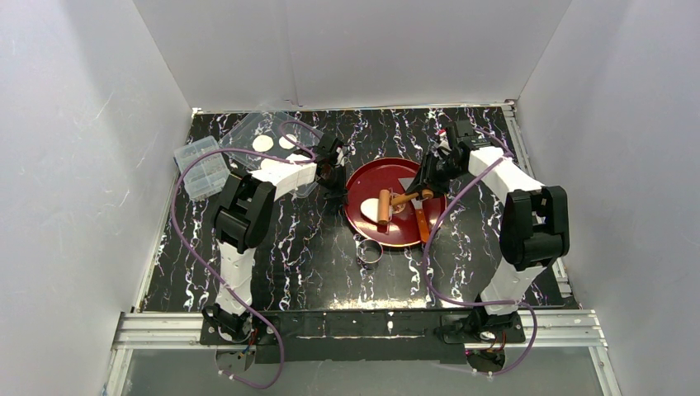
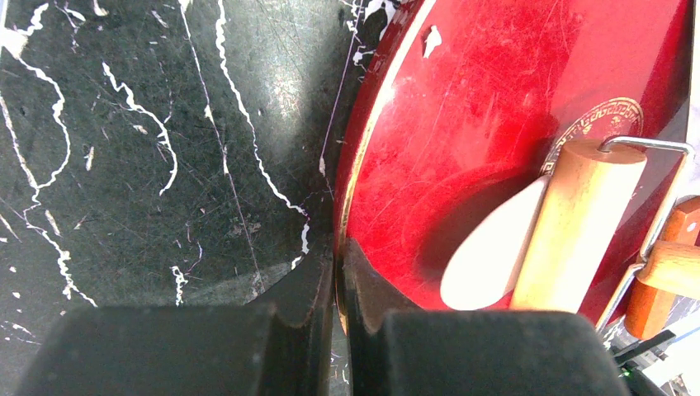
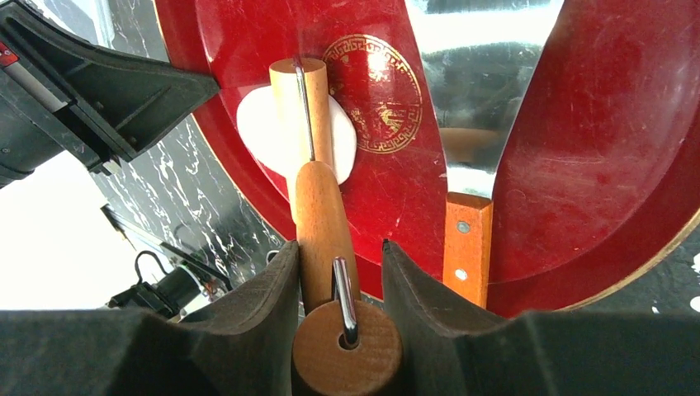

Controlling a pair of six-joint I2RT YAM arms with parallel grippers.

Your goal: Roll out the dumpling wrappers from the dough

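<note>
The dough [image 1: 368,208] is a flattened white patch on the left of the red plate [image 1: 380,170]. A wooden roller [image 1: 384,209] lies across it. My right gripper [image 1: 418,193] is shut on the roller's handle [image 3: 323,223]; the roller barrel [image 3: 300,107] rests on the dough [image 3: 257,128]. My left gripper [image 1: 333,176] is shut on the plate's left rim [image 2: 351,198], its fingertips [image 2: 323,272] pinching the edge. The dough [image 2: 487,257] and the roller [image 2: 578,223] show in the left wrist view. About four round dumpling wrappers [image 1: 262,143] lie in a clear container at the back left.
A scraper with a metal blade [image 3: 479,91] and wooden handle [image 1: 422,223] lies on the plate's right half. A small metal ring [image 1: 369,251] sits on the table in front of the plate. A small clear plastic box [image 1: 202,167] stands at the far left.
</note>
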